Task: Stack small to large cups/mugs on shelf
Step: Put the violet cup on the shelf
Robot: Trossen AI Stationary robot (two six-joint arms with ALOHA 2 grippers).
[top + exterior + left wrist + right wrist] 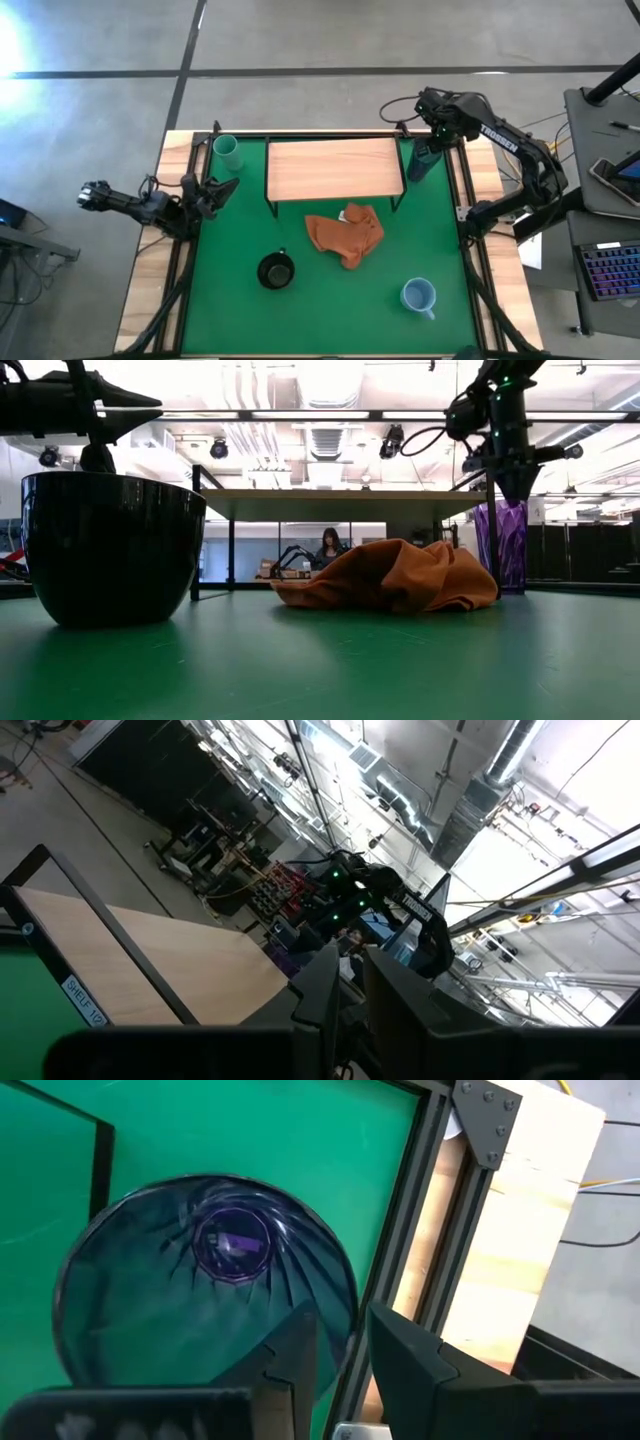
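Observation:
The light-wood shelf stands on thin black legs at the far middle of the green mat, with nothing on it. The dark purple cup stands upright on the mat just right of the shelf, and my right gripper is over it, part open at its rim. The teal-green cup stands at the far left corner. The black mug sits near the front, and the light blue mug sits near right. My left gripper waits shut at the table's left edge, below the teal cup. My right gripper is about to close on the purple cup's rim on the side toward the table's right edge. One finger is inside the cup and one outside. The fingers come from above, pointing down. The cup stands upright with its base on the mat.
A crumpled orange cloth lies on the mat in front of the shelf. A dark frame rail runs close beside the purple cup along the table's right edge. A person sits in the room beyond the table.

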